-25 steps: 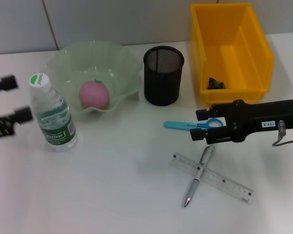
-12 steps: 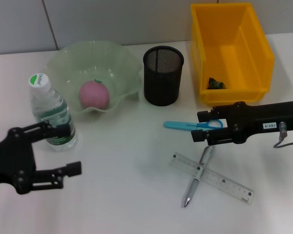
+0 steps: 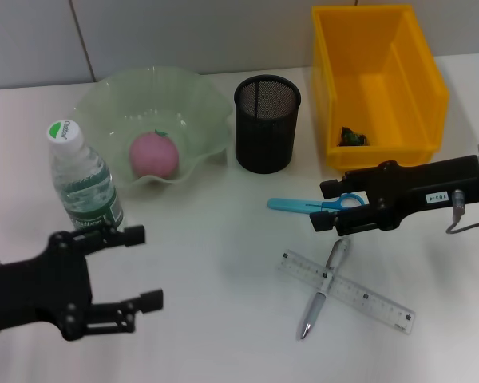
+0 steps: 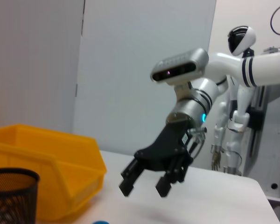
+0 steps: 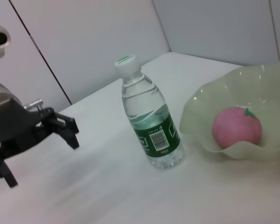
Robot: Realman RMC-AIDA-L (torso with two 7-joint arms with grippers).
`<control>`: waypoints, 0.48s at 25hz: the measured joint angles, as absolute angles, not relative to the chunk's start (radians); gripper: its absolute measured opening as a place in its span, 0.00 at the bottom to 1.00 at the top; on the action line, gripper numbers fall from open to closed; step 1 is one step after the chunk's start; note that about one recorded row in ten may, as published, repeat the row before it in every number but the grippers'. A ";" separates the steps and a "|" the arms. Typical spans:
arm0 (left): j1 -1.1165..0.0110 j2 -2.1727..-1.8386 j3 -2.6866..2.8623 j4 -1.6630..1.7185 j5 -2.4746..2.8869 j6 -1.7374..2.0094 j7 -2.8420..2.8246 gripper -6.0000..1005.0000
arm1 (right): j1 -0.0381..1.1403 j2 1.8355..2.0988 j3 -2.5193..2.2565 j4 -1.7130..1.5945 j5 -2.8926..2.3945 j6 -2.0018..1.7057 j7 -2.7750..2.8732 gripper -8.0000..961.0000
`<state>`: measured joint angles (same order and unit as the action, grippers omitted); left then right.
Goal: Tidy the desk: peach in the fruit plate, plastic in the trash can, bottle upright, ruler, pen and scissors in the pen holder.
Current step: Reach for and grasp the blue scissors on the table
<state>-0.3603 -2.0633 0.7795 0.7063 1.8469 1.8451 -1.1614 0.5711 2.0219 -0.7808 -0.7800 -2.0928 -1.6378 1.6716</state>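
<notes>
Head view: the right claw (image 3: 326,206) hangs spread over the scissors (image 3: 313,205); the left claw (image 3: 140,267), spread and empty, sits beside the upright bottle (image 3: 83,182).

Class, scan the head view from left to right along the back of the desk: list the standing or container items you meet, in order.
Bottle → fruit plate → pen holder → yellow bin.
</notes>
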 joint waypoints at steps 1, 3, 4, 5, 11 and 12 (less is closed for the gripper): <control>-0.360 -2.065 0.810 0.693 1.847 1.827 -1.149 0.87 | 0.574 2.022 -0.782 -0.784 -2.096 -1.640 1.680 0.77; -0.361 -2.067 0.843 0.682 1.846 1.804 -1.135 0.87 | 0.583 2.019 -0.783 -0.790 -2.107 -1.646 1.696 0.77; -0.361 -2.067 0.843 0.682 1.846 1.804 -1.135 0.87 | 0.588 2.017 -0.783 -0.795 -2.116 -1.648 1.707 0.77; -0.361 -2.067 0.843 0.682 1.846 1.804 -1.135 0.87 | 0.593 2.015 -0.783 -0.802 -2.125 -1.651 1.717 0.77; -0.364 -2.069 0.922 0.674 1.840 1.739 -1.128 0.87 | 0.628 2.013 -0.783 -0.852 -2.190 -1.672 1.765 0.77; -0.364 -2.069 0.922 0.673 1.840 1.738 -1.128 0.87 | 0.637 2.012 -0.783 -0.858 -2.205 -1.678 1.772 0.77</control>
